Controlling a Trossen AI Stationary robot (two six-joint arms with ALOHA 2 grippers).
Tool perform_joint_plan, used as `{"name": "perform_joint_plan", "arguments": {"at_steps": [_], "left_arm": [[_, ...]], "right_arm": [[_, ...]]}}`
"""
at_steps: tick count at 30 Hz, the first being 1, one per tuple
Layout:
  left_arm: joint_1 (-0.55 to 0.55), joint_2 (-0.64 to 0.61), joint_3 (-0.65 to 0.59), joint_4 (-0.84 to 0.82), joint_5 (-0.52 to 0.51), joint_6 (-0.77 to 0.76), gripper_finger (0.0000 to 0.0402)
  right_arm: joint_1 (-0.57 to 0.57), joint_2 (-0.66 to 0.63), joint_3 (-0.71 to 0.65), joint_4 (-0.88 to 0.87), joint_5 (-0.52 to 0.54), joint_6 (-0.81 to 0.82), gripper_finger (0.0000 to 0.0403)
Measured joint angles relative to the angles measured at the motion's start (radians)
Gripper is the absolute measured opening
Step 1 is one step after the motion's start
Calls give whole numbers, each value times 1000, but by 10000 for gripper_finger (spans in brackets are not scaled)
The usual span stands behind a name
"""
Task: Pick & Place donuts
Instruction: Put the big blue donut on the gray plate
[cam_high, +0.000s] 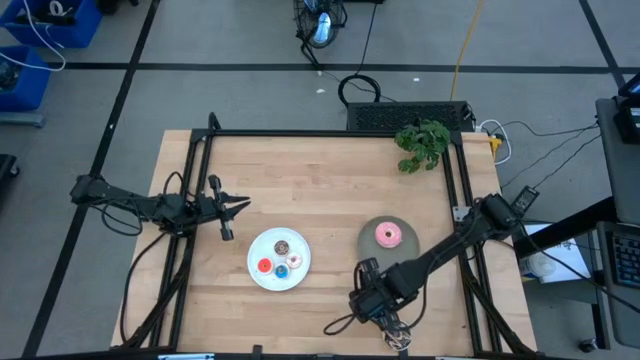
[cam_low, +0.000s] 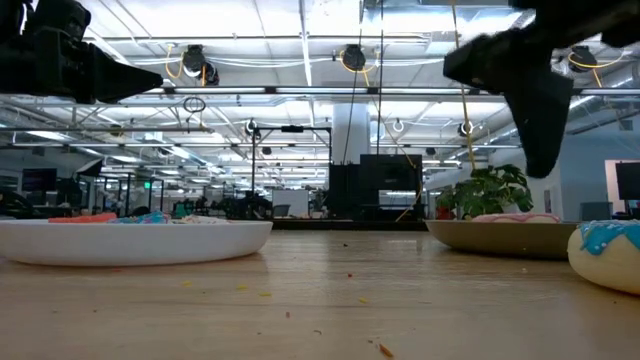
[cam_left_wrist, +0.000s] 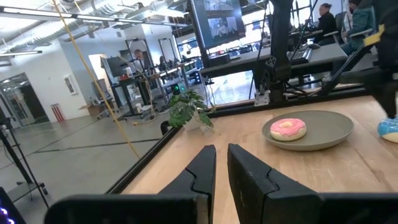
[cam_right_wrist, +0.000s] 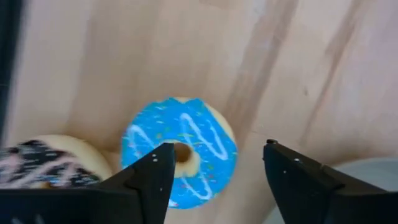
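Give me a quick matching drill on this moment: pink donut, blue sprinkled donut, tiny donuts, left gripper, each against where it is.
Things:
1. pink donut
2. blue sprinkled donut
3. tiny donuts
4. left gripper

Places:
A. on the white plate
B. bare table, below the right gripper
C. over the table's left side, idle
D. on the grey plate

Pairs: 1-D, 2-B, 3-A, 4-C

The right arm reaches from 3 o'clock down toward 6 o'clock, its claw pointing straight down with fingers spread apart. The left arm lies level at 9 o'clock, its claw aimed toward 3 o'clock, fingers nearly together.
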Motion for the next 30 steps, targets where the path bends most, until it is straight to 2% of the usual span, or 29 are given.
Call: {"name": "perform_joint_plan", "arguments": {"at_steps": [5,19,25,30], "left_arm": [[0,0,0,0,0,0,49],[0,0,0,0,0,-2,49],[0,0,0,0,0,-2,49],[0,0,0,0,0,-2,49]], "right_arm": [[5,0,-64,69,-3,5,235],[5,0,-193,204,-24,51,227],[5,-4,-265,319,-44,51,225],[4,-4,-277,333,-47,67,195]]}}
